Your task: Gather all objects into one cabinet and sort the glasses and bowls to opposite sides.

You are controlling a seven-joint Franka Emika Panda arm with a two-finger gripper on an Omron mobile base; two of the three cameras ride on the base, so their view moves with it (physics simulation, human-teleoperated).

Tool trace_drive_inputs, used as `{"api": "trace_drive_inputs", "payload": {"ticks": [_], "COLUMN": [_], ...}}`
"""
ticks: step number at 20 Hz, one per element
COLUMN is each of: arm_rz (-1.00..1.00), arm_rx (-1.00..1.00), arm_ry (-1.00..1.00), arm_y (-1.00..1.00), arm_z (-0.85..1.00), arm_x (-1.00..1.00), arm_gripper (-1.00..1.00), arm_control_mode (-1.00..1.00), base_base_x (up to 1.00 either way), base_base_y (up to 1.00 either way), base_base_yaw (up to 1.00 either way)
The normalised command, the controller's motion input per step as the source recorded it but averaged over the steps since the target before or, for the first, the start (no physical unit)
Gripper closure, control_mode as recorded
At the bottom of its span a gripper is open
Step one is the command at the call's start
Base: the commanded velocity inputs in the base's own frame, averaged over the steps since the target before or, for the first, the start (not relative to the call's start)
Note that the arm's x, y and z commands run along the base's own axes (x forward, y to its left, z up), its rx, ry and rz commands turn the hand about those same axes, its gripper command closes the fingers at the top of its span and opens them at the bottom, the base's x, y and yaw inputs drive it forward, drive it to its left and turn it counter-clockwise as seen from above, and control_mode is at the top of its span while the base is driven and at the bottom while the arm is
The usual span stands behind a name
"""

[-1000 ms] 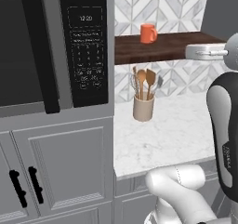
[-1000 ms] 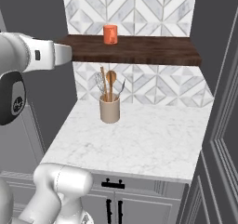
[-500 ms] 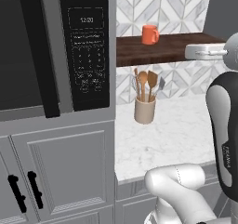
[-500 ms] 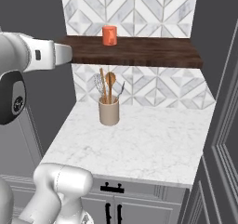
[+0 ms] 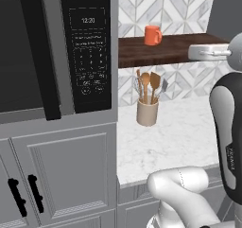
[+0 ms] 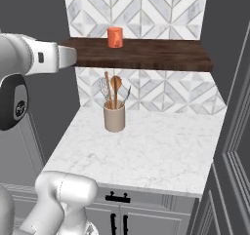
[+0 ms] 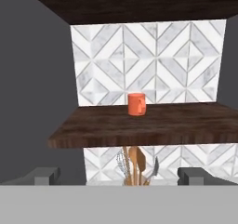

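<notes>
Orange mug [image 7: 136,104] sits well beyond open claw [image 7: 122,176].

A dark wooden shelf [image 6: 161,58] ran along the tiled wall, and a single orange mug [image 6: 114,37] stood upright on it toward its left end. Below the shelf lay a white marble bench [image 6: 161,156], which carried a beige utensil holder [image 6: 114,117] with wooden spoons, standing near the wall at the bench's left side.
</notes>
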Motion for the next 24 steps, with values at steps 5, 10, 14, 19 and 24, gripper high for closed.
{"api": "trace_drive_inputs", "payload": {"ticks": [5, 10, 14, 19, 24], "arm_rz": [-0.04, -0.13, 0.00, 0.00, 0.00], "arm_rx": [0.10, 0.04, 0.01, 0.25, 0.12], "arm_ry": [0.00, 0.10, 0.04, 0.01, 0.06], "arm_y": [-0.07, 0.00, -0.05, -0.57, -0.17], "arm_z": [0.10, 0.00, 0.00, 0.00, -0.03], "arm_x": [0.70, 0.88, 0.03, 0.30, 0.15], "arm_gripper": [-1.00, -1.00, -1.00, -1.00, -1.00], "arm_control_mode": [-1.00, -1.00, -1.00, -1.00, -1.00], "base_base_x": [0.00, 0.00, 0.00, 0.00, 0.00], "base_base_y": [0.00, 0.00, 0.00, 0.00, 0.00], "base_base_yaw": [0.00, 0.00, 0.00, 0.00, 0.00]}}
